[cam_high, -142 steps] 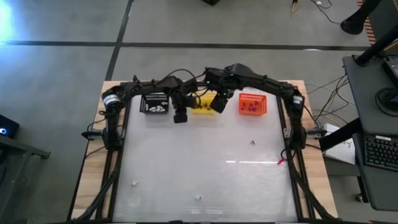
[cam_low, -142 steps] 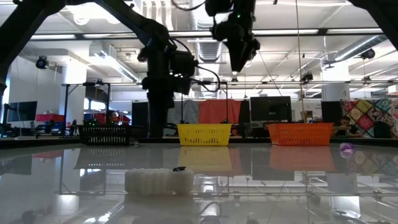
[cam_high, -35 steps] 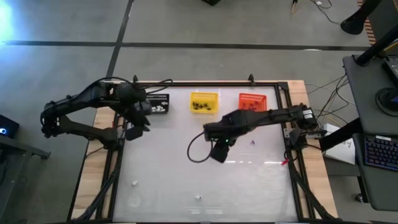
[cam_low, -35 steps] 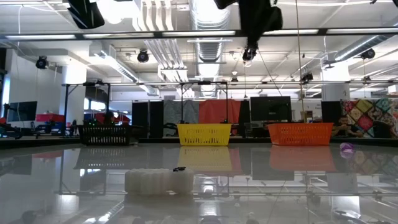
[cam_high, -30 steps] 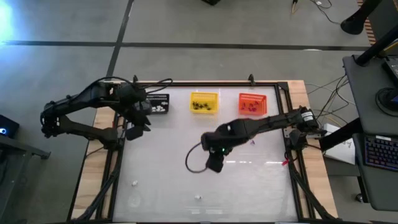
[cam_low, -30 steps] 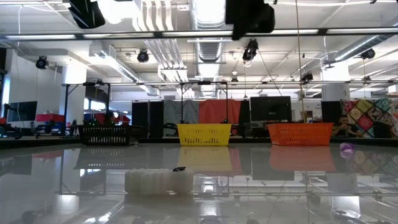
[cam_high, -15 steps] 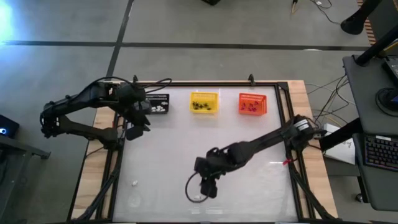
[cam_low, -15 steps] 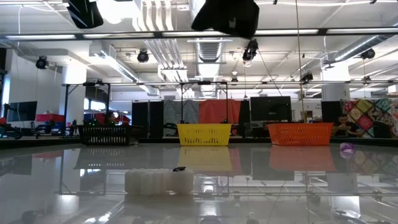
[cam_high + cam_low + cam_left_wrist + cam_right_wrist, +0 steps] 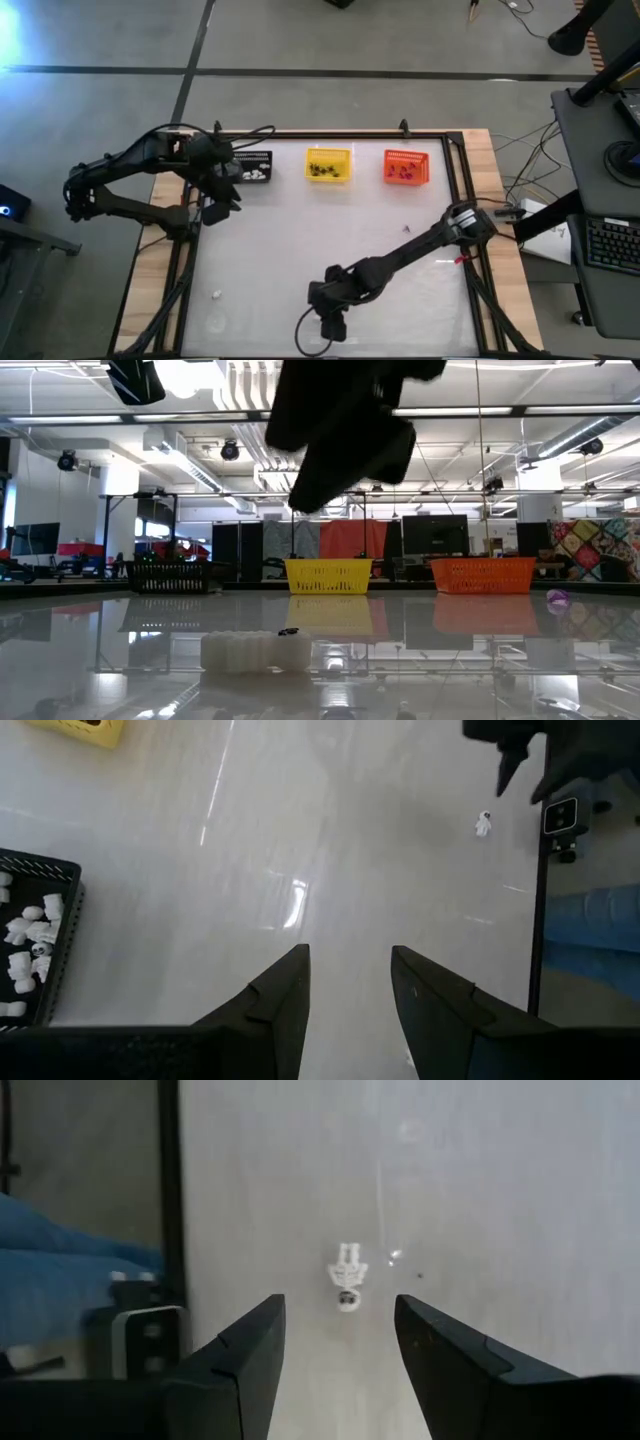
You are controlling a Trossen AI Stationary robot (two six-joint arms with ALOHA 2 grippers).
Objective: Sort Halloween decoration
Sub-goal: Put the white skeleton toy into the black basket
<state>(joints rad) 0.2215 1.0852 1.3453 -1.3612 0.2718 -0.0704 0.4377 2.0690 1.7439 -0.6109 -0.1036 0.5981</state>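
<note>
Near edge of the surface (image 9: 300,250): the right arm reaches diagonally across to this edge.
Right pincer (image 9: 338,1342): fingers spread, holding nothing, poised above a white skeleton figure (image 9: 347,1276).
White skeleton figure: lies flat on the surface, apart from both fingers, lined up with the gap between them; also seen from the left wrist view (image 9: 483,823).
Left pincer (image 9: 347,982): fingers spread, empty, raised above the far left part of the surface beside the black basket (image 9: 250,166).
Black basket: far left of the basket row; contains white bits (image 9: 24,930).
Yellow basket (image 9: 328,164): centre of the row; contains small black shapes.
Orange basket (image 9: 405,167): right of the row; contains small dark bits, kind not discernible.
Loose pieces: a second white bit (image 9: 216,295) lies at the near left of the surface; a purple bit (image 9: 557,598) lies towards the right side, well apart from the baskets.
Low view: the right arm's dark body fills the upper middle; a pale ribbed object (image 9: 256,651) sits in the foreground.
</note>
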